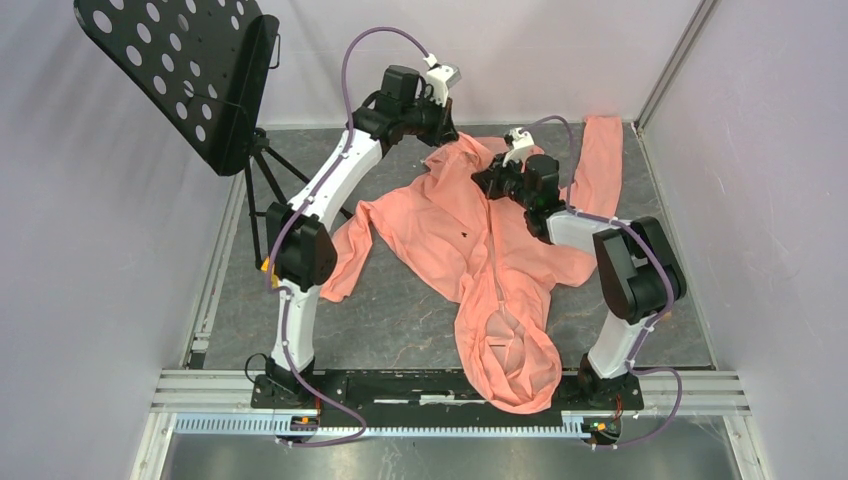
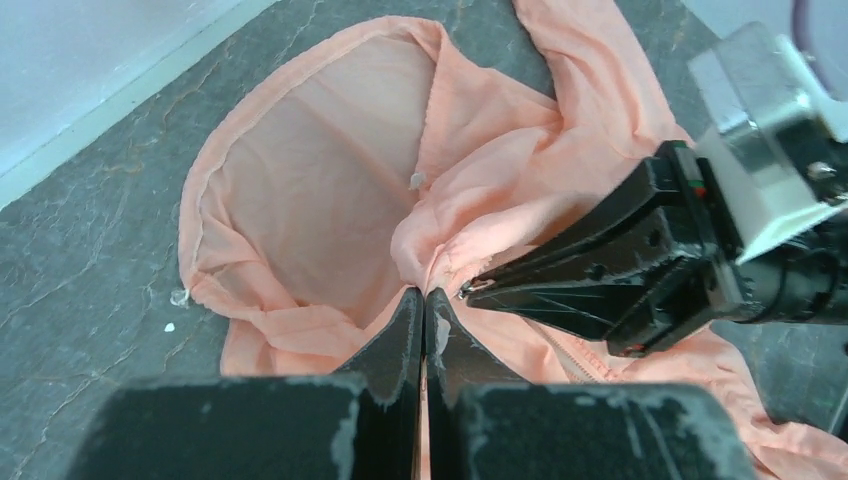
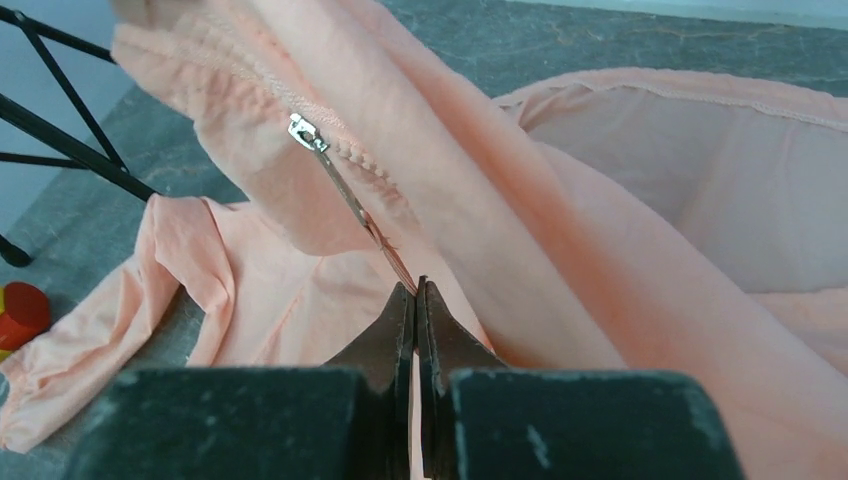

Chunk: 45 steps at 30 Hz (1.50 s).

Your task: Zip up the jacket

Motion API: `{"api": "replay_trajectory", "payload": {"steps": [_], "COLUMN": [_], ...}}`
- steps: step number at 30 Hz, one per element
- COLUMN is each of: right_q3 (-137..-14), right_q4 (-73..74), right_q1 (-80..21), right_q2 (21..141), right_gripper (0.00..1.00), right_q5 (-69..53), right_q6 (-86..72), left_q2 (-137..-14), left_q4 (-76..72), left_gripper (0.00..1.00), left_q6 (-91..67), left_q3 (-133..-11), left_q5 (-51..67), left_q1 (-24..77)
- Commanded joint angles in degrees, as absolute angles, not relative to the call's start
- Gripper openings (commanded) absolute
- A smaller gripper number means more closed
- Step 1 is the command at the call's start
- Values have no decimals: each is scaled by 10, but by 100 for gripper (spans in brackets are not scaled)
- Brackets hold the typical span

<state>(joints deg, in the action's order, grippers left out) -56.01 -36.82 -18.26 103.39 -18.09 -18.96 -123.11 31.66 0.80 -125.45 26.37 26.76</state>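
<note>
Largely hidden: from above we cannot see the far hem of the jacket [image 1: 470, 240], since both wrists sit over it; one sleeve [image 1: 600, 160] passes behind the right arm
Hard to make out: we cannot tell whether the thin strip from the zipper slider [image 3: 303, 130] to the right fingertips is a pull tab or zip tape
Cut off: a red object [image 3: 22, 312] at the edge of the right wrist view, which we cannot identify
Jacket position: spread zipper side up on the grey tabletop [image 1: 400, 310], between the arms
Long axis: near to far, leaning slightly left at the far end; hood [image 1: 510, 355] nearest, lapping over the base plate [image 1: 400, 385]; hem farthest
Left end effector [image 2: 422, 300]: closed, pinching raised fabric by the hem opening
Right end effector [image 3: 415, 295]: closed, nipping the jacket at the zipper line, just beside the left one
</note>
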Motion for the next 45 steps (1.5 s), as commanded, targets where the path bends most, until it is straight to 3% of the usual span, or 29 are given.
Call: {"api": "replay_trajectory", "payload": {"steps": [1, 6, 11, 22, 28, 45], "right_q3": [-549, -458, -376, -157, -60, -58], "right_q4": [-244, -204, -151, 46, 69, 305], "right_q1": [-182, -183, -191, -202, -205, -206], "right_q2": [1006, 953, 883, 572, 416, 247], "right_gripper": [0, 0, 0, 0, 0, 0], "right_q5": [-187, -224, -261, -269, -277, -271], "right_q6": [-145, -157, -161, -174, -219, -195], "left_q2": [-1240, -1258, -1251, -1278, -1283, -1323], "left_q4": [283, 231, 171, 98, 76, 106], "left_gripper": [2, 2, 2, 2, 2, 2], "left_q6": [29, 69, 90, 81, 68, 85], "left_q3": [-1300, -1318, -1302, -1282, -1255, -1293], "left_q5": [166, 67, 55, 71, 65, 31], "left_q1": [264, 262, 262, 264, 265, 268]}}
